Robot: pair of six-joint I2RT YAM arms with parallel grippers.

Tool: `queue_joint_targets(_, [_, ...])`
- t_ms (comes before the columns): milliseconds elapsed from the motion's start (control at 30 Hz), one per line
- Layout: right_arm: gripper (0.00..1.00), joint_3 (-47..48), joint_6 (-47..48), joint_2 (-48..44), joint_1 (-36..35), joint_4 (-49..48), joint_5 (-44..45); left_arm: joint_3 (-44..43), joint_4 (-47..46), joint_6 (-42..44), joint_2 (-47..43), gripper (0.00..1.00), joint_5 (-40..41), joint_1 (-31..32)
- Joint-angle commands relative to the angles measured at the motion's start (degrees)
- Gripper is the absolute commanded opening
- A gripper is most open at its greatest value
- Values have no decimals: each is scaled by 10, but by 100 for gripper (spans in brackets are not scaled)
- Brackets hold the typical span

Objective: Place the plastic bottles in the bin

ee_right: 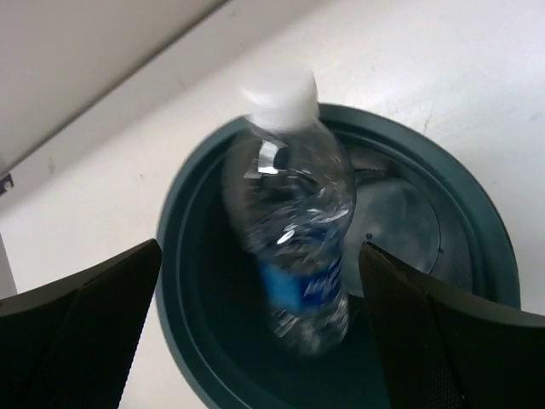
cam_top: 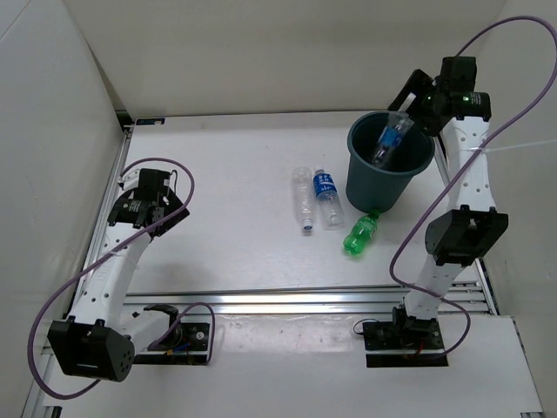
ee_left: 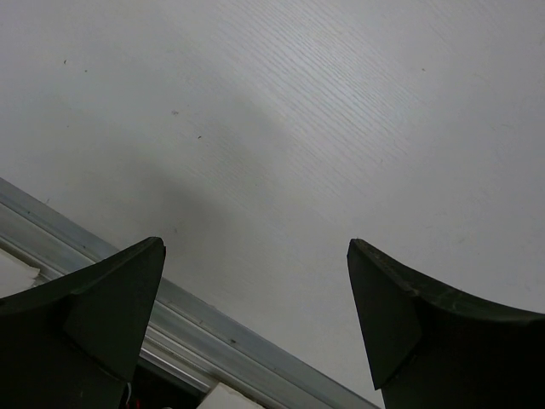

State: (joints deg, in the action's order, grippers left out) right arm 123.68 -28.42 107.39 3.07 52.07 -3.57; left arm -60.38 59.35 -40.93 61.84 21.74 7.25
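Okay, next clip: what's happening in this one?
The right gripper hangs open above the bin. A blue-labelled bottle, blurred and touching neither finger, sits cap-up in the bin's mouth, apparently dropping in. Three more lie on the table beside the bin: a plain clear bottle, a second blue-labelled one and a green bottle. The left gripper is open over bare table, holding nothing.

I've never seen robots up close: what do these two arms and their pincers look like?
Both arms have white perforated links joined by boxy black joints. A purple cable loops along each. The fingers are dark, wedge-shaped. A green light glows on the right wrist.
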Motion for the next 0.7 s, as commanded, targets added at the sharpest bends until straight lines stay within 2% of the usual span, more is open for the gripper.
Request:
queue_joint_targets(0, [100,39,7,-30,3,-20,12,-28,9,-2,13,100,-3,2])
queue_joint_targets(167, [100,-26,1,-157,-13,-16,6,-40,19,-13,34,100,3,2])
queue_joint_targets(267, [100,-132,1,-240,-45,10,43,-40,19,-26,44,100,3,2])
queue_joint_targets(467, [100,-485,7,-399,-82,-14,20,-30,24,-38,44,100,3,2])
queue_joint_targets(600, [100,-605,36,-426,-99,-50,1,-18,24,-38,44,100,9,2])
queue_joint_targets(667, [100,-628,28,-412,-99,-64,12,-12,24,-38,44,100,3,7])
